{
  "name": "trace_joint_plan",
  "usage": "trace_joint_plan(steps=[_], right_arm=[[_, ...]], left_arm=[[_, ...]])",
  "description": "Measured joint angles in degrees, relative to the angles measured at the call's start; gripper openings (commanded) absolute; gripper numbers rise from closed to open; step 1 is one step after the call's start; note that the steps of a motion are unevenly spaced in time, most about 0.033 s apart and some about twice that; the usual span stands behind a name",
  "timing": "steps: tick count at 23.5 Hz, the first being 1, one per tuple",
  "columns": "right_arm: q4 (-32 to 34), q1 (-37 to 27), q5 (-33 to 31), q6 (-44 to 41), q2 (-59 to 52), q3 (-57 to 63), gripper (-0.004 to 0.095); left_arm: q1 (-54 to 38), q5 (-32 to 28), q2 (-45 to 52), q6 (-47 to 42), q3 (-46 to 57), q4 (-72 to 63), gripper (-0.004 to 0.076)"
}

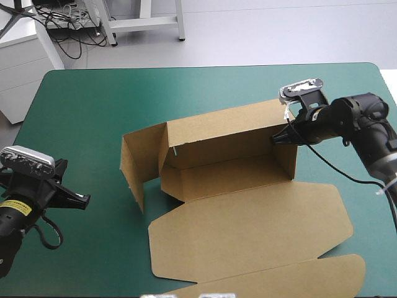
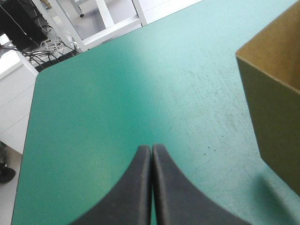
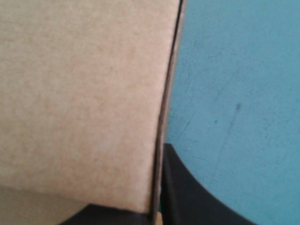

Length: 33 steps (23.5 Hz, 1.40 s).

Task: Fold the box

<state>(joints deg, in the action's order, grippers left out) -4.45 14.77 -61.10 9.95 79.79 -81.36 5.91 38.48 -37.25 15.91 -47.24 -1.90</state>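
Observation:
The brown box [image 1: 229, 180] lies mid-table with its back wall and left end wall raised; its lid panel [image 1: 248, 233] lies flat toward the front edge. My right gripper [image 1: 278, 138] is at the right end of the back wall, shut on the box. In the right wrist view the board [image 3: 84, 93] fills the space between the black fingers [image 3: 187, 192], all but shut on the sheet. My left gripper [image 1: 84, 200] hangs near the front left of the table, shut on nothing, its tips [image 2: 152, 149] meeting over bare cover. The box's left wall [image 2: 276, 108] stands off to its side.
The teal-green cover [image 1: 80, 112] shows bare to the left of the box and beyond it. A lid flap [image 1: 298, 279] reaches the table's front edge. The far left corner of the table [image 2: 40, 77] shows ahead of the left gripper.

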Motion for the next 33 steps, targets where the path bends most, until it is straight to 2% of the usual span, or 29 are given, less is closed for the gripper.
trace_joint_plan(steps=[9, 11, 13, 16, 20, 22, 27, 33], right_arm=[[-1.8, -0.1, -4.6, 1.0, 12.6, -6.3, -0.0015], [-2.6, -0.2, -4.1, 1.9, 15.1, -9.1, -0.001], [-3.5, -0.3, 0.0, 2.3, 18.7, -11.8, 0.0049], [-4.1, -0.4, 4.8, 2.4, 23.1, -14.8, 0.0278], [-4.1, -0.3, 0.6, 2.6, 26.5, -16.1, 0.0575], [-4.1, -0.2, 0.3, 2.8, 26.9, -16.6, 0.0681], [-4.1, 0.0, 0.9, 2.9, 26.9, -18.2, 0.0701], [-4.1, 0.0, -4.6, 2.9, 26.9, -24.0, 0.0701]], left_arm=[[0.0, -0.1, 0.0, 0.0, 0.0, 0.6, -0.001], [0.0, -0.1, 0.0, 0.0, 0.0, 0.6, -0.001], [0.0, -0.1, 0.0, 0.0, 0.0, 0.6, -0.001], [0.0, -0.1, 0.0, 0.0, 0.0, 0.6, -0.001], [0.0, -0.1, 0.0, 0.0, 0.0, 0.5, -0.001], [0.0, -0.1, 0.0, 0.0, 0.0, 0.4, -0.001], [0.0, 0.1, 0.0, 0.0, 0.0, 0.4, -0.001], [0.0, 0.8, 0.0, -0.3, 0.0, 0.4, -0.001]])
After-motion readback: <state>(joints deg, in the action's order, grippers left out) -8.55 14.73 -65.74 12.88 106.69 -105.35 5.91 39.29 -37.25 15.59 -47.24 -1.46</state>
